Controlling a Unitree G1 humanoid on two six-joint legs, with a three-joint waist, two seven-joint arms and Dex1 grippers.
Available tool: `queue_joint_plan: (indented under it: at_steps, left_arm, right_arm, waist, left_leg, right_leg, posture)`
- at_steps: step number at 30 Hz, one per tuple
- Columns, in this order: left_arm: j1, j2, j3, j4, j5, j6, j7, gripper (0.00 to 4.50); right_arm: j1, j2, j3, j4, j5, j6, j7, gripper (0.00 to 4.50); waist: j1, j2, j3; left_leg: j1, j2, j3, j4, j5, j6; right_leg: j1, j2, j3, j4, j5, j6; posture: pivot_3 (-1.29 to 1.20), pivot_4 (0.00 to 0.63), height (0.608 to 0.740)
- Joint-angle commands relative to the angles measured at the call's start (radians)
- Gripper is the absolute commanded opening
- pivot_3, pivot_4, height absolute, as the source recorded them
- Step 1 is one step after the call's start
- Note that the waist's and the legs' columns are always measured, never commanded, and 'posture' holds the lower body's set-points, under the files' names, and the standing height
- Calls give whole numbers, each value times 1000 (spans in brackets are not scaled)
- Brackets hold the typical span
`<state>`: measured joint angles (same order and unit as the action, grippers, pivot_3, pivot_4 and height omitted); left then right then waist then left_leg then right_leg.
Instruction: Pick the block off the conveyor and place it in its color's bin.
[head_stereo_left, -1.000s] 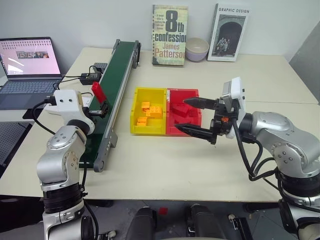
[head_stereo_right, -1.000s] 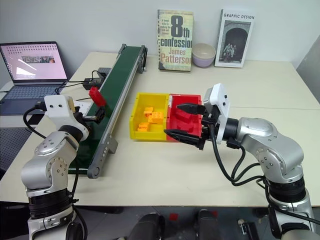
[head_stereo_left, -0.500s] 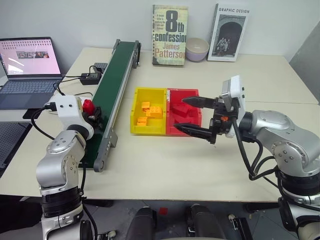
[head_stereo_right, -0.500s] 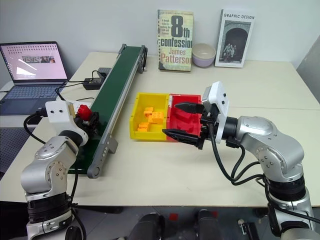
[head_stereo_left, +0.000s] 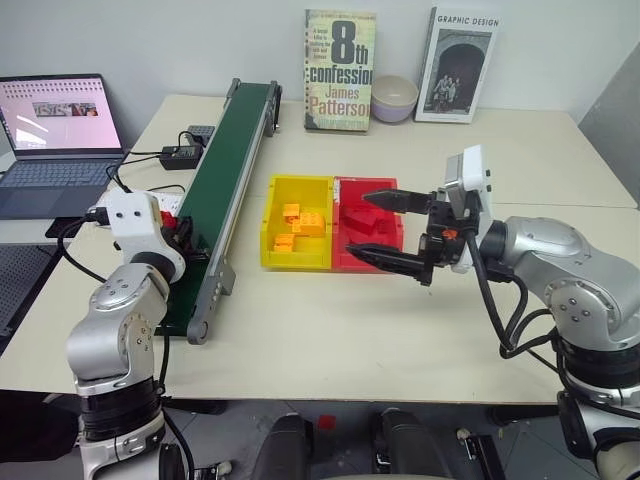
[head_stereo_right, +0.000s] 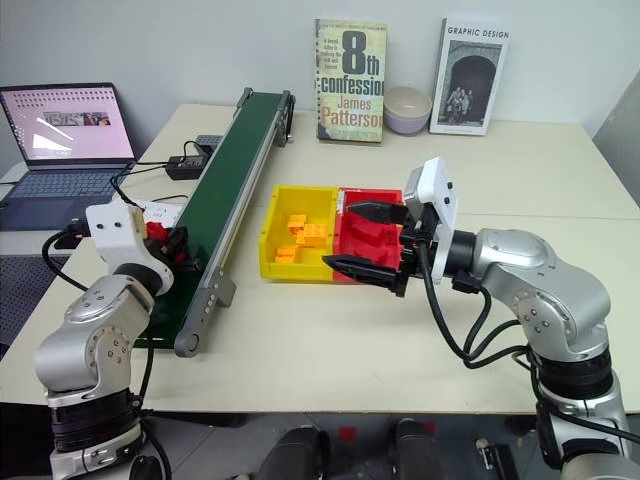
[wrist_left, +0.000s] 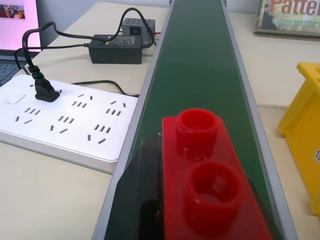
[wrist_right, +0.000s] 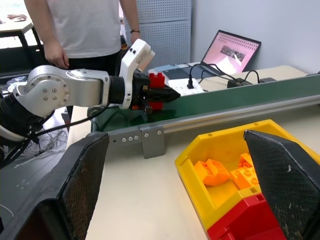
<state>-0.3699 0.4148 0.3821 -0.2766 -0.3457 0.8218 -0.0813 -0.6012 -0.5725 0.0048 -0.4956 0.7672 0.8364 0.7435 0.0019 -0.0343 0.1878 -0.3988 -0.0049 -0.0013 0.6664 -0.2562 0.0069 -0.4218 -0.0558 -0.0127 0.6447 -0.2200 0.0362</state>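
Our left gripper (wrist_right: 161, 95) is clamped on the block (wrist_left: 210, 180), held just above the conveyor (head_stereo_left: 225, 165) near its close end. Right gripper (head_stereo_left: 393, 232) hangs wide apart over the red bin (head_stereo_left: 385, 250), w/ nothing in it. Risk, imo: block slips from our narrow pinch during the carry across, or lands in the yellow bin (head_stereo_left: 272, 215) beside it.

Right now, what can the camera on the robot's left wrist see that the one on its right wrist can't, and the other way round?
The left wrist view alone shows the white power strip up close with a black plug in it, and part of a book cover. The right wrist view alone shows a person standing behind the robot, the left gripper from outside, shut on the red block, and the right gripper's own open fingers. Both show the red block, the green conveyor, the yellow bin and a laptop.
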Motion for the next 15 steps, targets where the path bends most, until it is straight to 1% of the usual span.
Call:
queue_joint_plan:
  at_steps: [1, 4, 7, 11, 13, 15]
  left_arm:
    - [-109, 66, -48, 1, -33, 14, -90, 532]
    - [-216, 128, -143, 54, -63, 29, -236, 532]
    - [-324, 164, -262, 139, -77, -16, -419, 532]
    - [-465, 145, -440, 300, -42, -145, -669, 532]
    - [-525, 114, -507, 385, -24, -204, -765, 532]
    - [-585, 71, -568, 501, 20, -318, -848, 532]
  right_arm:
    - [-8, -28, -31, -33, 3, -16, 2, 4500]
    - [4, -61, -54, -57, 7, -15, -1, 4500]
    - [20, -94, -86, -83, -2, -8, -37, 4500]
    - [76, -164, -71, -139, -148, 0, -157, 4500]
    - [103, -151, -88, -169, -151, 39, -226, 4500]
    - [141, -129, -111, -214, -142, 80, -290, 4500]
  waist:
    - [1, 0, 0]
    - [7, 0, 0]
    - [4, 0, 0]
    - [8, 0, 0]
    - [8, 0, 0]
    - [8, 0, 0]
  left_leg:
    - [0, 0, 0, 0, 0, 0]
    - [-1, -1, 0, 1, 0, 0]
    - [0, -2, 3, 0, 0, 0]
    - [-1, -3, 3, 0, 0, 0]
    - [-1, -2, 4, -1, 0, 0]
    - [-1, -2, 4, -1, 0, 0]
  right_leg:
    - [0, 0, 0, 0, 0, 0]
    - [0, 2, -1, 0, 0, 0]
    - [0, 1, 0, -1, 0, 0]
    - [0, 1, -1, -2, 0, 0]
    - [-1, 1, -1, -2, 0, 0]
    - [-1, 1, -1, -2, 0, 0]
  posture:
    - [0, 150, 740]
    - [0, 150, 740]
    - [0, 150, 740]
    - [0, 150, 740]
    - [0, 150, 740]
    - [0, 150, 740]
